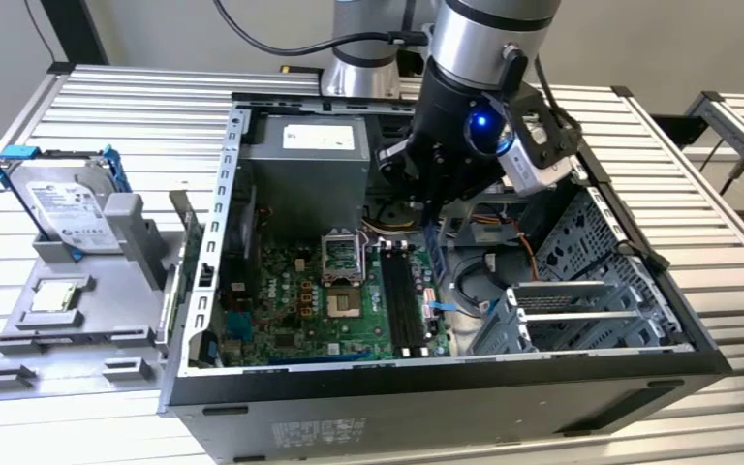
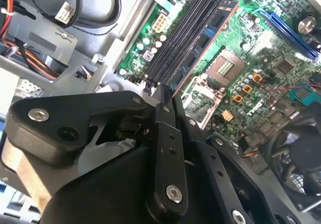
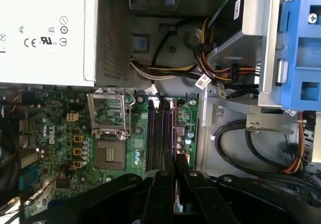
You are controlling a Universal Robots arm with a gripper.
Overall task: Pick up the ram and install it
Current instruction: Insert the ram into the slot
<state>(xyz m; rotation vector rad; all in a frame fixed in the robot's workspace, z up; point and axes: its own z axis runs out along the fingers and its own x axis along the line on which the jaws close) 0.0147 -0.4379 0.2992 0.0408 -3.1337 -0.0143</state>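
Claw (image 2: pixel 168 101) squeezed tight on ram (image 2: pixel 203 48), thin board standing on edge right over long black slots (image 2: pixel 185 30) of green motherboard (image 1: pixel 333 310). Case wall (image 1: pixel 224 223) and cables (image 3: pixel 170 71) crowd close.

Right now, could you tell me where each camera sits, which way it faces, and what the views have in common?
Exterior view: off the arm, above, looking down into the open computer case; arm and gripper show.
First wrist view: on the wrist, looking past the fingers at the motherboard.
Second wrist view: on the wrist, looking along the fingers shut on the ram.
All share the motherboard.
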